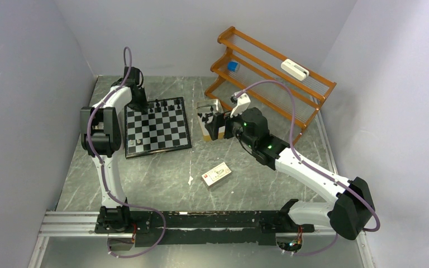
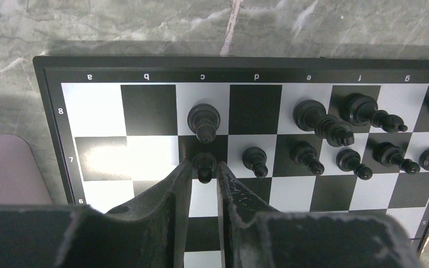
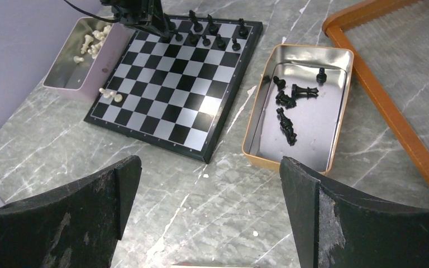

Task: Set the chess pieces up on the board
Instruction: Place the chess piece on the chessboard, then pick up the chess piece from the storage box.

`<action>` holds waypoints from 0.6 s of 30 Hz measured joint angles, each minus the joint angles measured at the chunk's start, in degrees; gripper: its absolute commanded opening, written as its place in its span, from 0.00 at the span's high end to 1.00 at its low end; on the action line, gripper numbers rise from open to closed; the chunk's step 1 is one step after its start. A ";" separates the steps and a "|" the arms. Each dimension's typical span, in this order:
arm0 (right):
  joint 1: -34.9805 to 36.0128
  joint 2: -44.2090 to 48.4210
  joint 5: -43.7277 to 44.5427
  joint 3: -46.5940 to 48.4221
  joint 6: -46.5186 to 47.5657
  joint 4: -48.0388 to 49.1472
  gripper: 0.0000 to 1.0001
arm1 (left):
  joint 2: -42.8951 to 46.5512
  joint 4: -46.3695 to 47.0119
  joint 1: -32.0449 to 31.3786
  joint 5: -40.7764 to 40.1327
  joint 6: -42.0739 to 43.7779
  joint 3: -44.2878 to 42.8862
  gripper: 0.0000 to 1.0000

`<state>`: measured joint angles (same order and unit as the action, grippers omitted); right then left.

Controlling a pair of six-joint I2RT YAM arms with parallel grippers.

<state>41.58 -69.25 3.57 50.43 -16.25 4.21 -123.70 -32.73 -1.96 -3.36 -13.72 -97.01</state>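
The board (image 2: 148, 109) lies under my left gripper (image 2: 205, 163), with several black chess pieces (image 2: 335, 125) along its two back rows. A black pawn (image 2: 204, 167) stands on the dark square c7, and the narrow jaws sit against its base on both sides. In the top view the left gripper (image 1: 139, 100) is at the board's (image 1: 157, 131) far left corner. My right gripper (image 3: 209, 167) hovers wide open over bare table, holding nothing, beside the tin in the top view (image 1: 215, 125). A few white pieces (image 3: 111, 95) stand at the board's (image 3: 162, 84) near left edge.
An orange-walled tin (image 3: 273, 162) to the right of the board holds several black pieces (image 3: 287, 103). A pink box (image 3: 84, 89) with white pieces (image 3: 92, 44) sits left of the board. A small card box (image 1: 216, 174) lies mid-table. A wooden rack (image 1: 273, 78) stands at the back right.
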 measured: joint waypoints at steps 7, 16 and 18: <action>0.00 0.00 1.88 0.02 -0.57 -2.29 0.00 | 0.52 -0.96 0.00 -0.02 0.00 -0.50 0.61; 0.00 -1.92 1.16 0.31 -1.57 -1.99 0.05 | 12.35 -1.92 0.00 1.44 -0.52 1.11 0.51; 0.00 -3.65 1.09 0.87 -1.57 -1.68 0.08 | 17.68 -0.90 0.00 2.86 -0.66 4.00 0.36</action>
<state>41.58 -72.90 4.67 51.31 -17.82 2.52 -106.02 -33.63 -1.96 -0.49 -14.37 -93.01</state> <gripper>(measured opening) 0.959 0.482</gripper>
